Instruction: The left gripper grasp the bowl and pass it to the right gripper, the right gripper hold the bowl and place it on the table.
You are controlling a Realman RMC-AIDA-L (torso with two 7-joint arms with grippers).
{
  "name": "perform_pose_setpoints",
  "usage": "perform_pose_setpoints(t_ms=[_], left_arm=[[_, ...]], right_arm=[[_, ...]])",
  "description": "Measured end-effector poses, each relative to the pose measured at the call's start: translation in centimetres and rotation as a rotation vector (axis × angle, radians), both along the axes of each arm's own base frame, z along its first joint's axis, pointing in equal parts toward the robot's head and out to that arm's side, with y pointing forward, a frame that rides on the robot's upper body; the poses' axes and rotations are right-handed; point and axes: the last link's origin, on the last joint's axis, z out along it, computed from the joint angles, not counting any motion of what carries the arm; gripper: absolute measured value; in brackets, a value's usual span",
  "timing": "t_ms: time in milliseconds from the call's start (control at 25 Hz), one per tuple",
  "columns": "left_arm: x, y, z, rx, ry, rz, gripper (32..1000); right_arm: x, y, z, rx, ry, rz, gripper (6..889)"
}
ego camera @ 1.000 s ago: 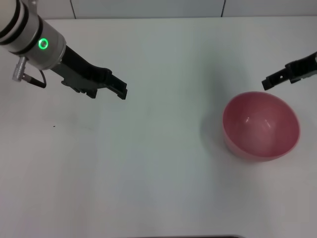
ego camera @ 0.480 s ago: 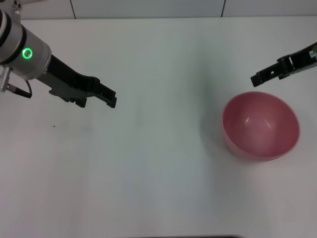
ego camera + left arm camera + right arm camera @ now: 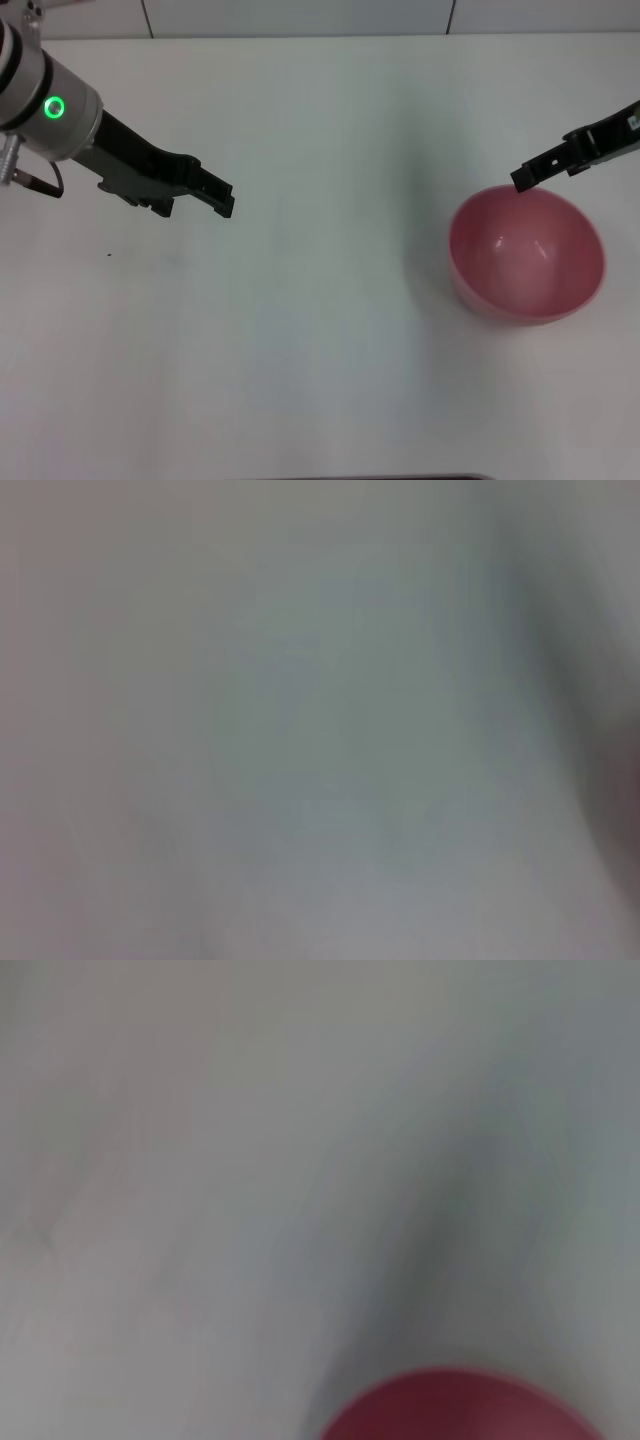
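The pink-red bowl (image 3: 527,255) stands upright on the white table (image 3: 320,340) at the right, with nothing touching it. My right gripper (image 3: 520,179) hangs just over the bowl's far rim, its thin black arm running off to the right edge. Far to the left, my left gripper (image 3: 225,203) hovers above the table on the arm with the green ring, well apart from the bowl. A slice of the bowl's rim (image 3: 460,1405) shows in the right wrist view. The left wrist view holds blurred table surface (image 3: 300,730) and a bit of the bowl at the right edge.
The table's far edge meets a pale panelled wall (image 3: 300,18) at the back. A tiny dark speck (image 3: 110,254) lies on the table below the left arm. Bare white surface stretches between the two grippers and toward the front.
The left arm drew back to the left, then stopped. The right gripper swung left and up, then dropped slightly back toward the bowl's far rim. The bowl has not moved.
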Motion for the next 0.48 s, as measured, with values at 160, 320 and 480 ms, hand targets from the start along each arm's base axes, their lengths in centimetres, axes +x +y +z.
perform_pose_setpoints(t_ms=[160, 320, 480], left_arm=[[0.0, 0.0, -0.01, -0.001, 0.001, -0.002, 861], [0.06, 0.04, -0.03, -0.002, 0.0, -0.005, 861], [0.03, 0.13, -0.03, 0.002, 0.0, -0.007, 861]], right_arm=[[-0.13, 0.05, -0.01, -0.002, 0.0, 0.003, 862], [-0.18, 0.08, -0.06, -0.003, 0.002, 0.004, 859], [-0.19, 0.16, -0.11, -0.001, 0.004, 0.007, 857]])
